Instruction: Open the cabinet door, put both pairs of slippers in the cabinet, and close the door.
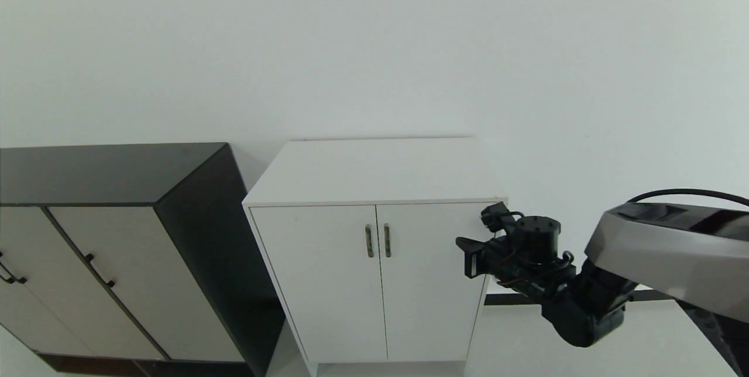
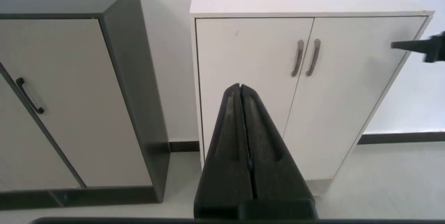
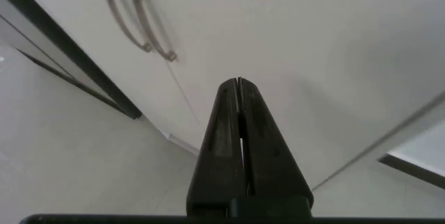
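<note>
The white cabinet (image 1: 374, 171) stands against the wall, and both of its doors are closed. The left door (image 1: 319, 283) and right door (image 1: 430, 301) meet at a thin centre seam. Two slim upright handles (image 1: 369, 240) flank that seam near the top edge. With the doors closed, the inside is hidden. The head view cuts off the cabinet's foot at the bottom of the picture.

The right gripper (image 1: 462, 243) is raised in front of the right door, close to its upper outer corner, and the arm covers part of that edge. In its own wrist view the right gripper (image 3: 238, 85) has its fingers pressed together on nothing, pointing at the door panel beside the handles (image 3: 142, 22). Whether the tip touches the door cannot be made out.

The left gripper (image 2: 240, 92) is likewise clenched and empty. It sits well back from the cabinet and masks the lower part of the left door (image 2: 243, 57).

Just beside the white cabinet's left side stands a dark cabinet (image 1: 105, 172) with pale doors and black handles (image 1: 98, 270). Its far side is cut off by the picture edge.
</note>
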Controlling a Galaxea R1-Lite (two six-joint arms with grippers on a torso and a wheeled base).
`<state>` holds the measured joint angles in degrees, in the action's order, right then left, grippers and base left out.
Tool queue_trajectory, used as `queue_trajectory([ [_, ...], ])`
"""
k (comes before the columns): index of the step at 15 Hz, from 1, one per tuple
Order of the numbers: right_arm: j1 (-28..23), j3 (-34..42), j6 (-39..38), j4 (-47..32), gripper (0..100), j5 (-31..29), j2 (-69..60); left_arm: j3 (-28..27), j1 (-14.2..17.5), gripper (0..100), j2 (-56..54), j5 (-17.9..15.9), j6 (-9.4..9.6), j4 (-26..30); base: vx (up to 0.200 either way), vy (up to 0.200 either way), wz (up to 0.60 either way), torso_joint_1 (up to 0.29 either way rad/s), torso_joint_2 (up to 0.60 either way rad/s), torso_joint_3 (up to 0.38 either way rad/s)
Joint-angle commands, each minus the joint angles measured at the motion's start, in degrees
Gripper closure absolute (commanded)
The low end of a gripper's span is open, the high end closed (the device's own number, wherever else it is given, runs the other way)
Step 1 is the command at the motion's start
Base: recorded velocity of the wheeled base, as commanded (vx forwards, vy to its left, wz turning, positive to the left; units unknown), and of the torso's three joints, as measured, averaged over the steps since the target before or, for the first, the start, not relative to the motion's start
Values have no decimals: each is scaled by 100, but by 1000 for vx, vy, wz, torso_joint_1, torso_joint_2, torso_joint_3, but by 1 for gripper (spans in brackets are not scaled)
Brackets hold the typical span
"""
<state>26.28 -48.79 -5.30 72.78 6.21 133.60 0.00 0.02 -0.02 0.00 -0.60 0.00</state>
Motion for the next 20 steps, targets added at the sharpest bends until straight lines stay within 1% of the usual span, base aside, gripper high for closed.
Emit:
queue_trajectory([
  [1, -176, 1293, 21, 509, 100, -67, -1169, 0, 6, 100, 2, 0, -2, 0, 0, 0, 0, 0, 0, 0],
  [2, -299, 1636, 29, 659, 100, -84, -1380, 0, 6, 100, 2, 0, -2, 0, 0, 0, 0, 0, 0, 0],
  [3, -563, 2110, 56, 870, 100, -84, -1679, 0, -2, 100, 2, 0, -2, 0, 0, 0, 0, 0, 0, 0],
  [5, -950, 2804, 161, 975, 100, -84, -2110, 0, 6, 100, 2, 0, -11, 0, 0, 0, 0, 0, 0, 0],
  [6, -1037, 3033, 223, 1002, 100, -84, -2215, 0, 6, 100, 2, 0, -11, 0, 0, 0, 0, 0, 0, 0],
  [7, -1213, 3648, 390, 1221, 100, -84, -2426, 0, -2, 100, 2, 0, -11, 0, 0, 0, 0, 0, 0, 0],
  [8, -1310, 3991, 478, 1415, 100, -84, -2505, 0, 6, 100, 2, 0, -2, 0, 0, 0, 0, 0, 0, 0],
  [9, -1459, 4527, 609, 1722, 100, -76, -2628, 0, 6, 100, 2, 0, -11, 0, 0, 0, 0, 0, 0, 0],
  [10, -1600, 4879, 636, 1722, 100, -76, -2751, 0, 6, 100, 2, -9, -11, 0, 0, 0, 0, 0, 0, 0],
  [11, -1741, 4879, 627, 1546, 100, -120, -3041, 0, 6, 100, 2, -9, -11, 0, 0, 0, 0, 0, 0, 0],
  [12, -2057, 4879, 645, 966, 100, -102, -3577, 0, 6, 100, 2, 0, -46, 0, 0, 0, 0, 0, 0, 0],
  [13, -2110, 4879, 645, 386, 100, -84, -4114, 0, 6, 100, 2, -9, -90, 0, 0, 0, 0, 0, 0, 0],
  [16, -2189, 4879, 618, -2593, 100, -76, -6636, 0, 6, 100, 2, -9, -90, 0, 0, 0, 0, 0, 0, 0],
  [17, -2198, 4879, 609, -3041, 100, -67, -7014, 0, 6, 100, 2, -9, -90, 0, 0, 0, 0, 0, 0, 0],
  [18, -2198, 4879, 592, -3745, 100, -58, -7612, 0, 6, 100, 2, -9, -90, 0, 0, 0, 0, 0, 0, 0],
  [19, -2206, 4879, 548, -4650, 100, -58, -8491, 0, 6, 100, 2, -9, -90, 0, 0, 0, 0, 0, 0, 0],
  [20, -2206, 4879, 398, -5045, 100, -67, -8886, 0, -2, 100, 2, -9, -90, 0, 0, 0, 0, 0, 0, 0],
])
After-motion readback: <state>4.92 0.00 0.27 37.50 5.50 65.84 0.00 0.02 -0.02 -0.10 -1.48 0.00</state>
